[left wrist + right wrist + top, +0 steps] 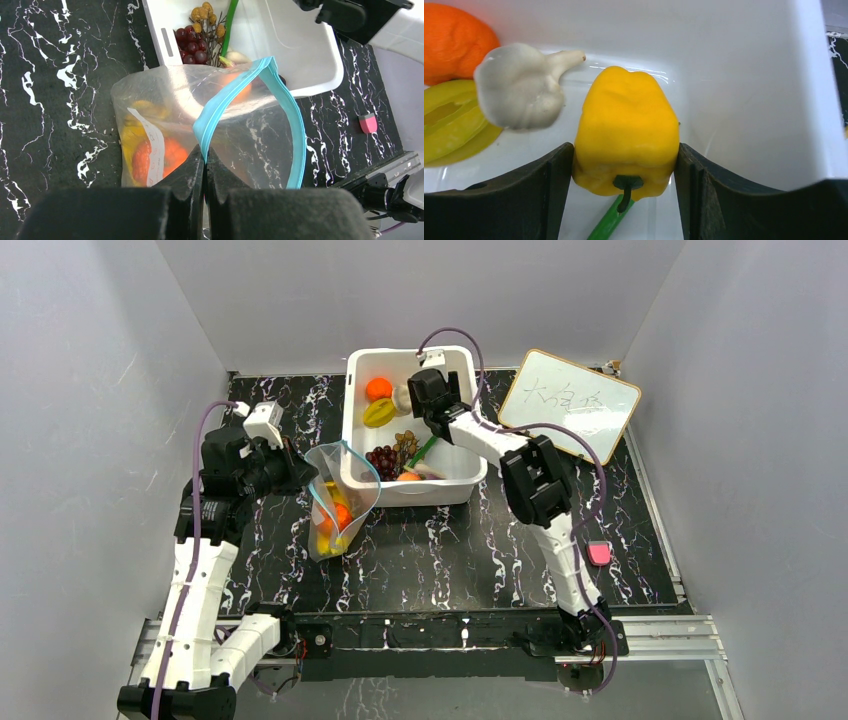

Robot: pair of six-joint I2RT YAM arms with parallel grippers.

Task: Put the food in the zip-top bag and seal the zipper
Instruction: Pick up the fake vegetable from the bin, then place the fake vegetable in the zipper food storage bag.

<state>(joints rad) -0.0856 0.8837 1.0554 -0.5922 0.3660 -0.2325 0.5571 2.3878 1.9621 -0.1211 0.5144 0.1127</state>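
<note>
The clear zip-top bag stands open left of the white tub, with an orange and a yellow piece inside. My left gripper is shut on its teal zipper strip and holds the mouth up; it also shows in the top view. My right gripper is inside the tub, shut on the yellow pepper; the top view hides the pepper. White garlic, an orange, a star fruit, a green pod and dark grapes lie in the tub.
A small whiteboard leans at the back right beside the tub. A pink eraser lies on the black marbled table right of the right arm. Grey walls close in on the left, back and right.
</note>
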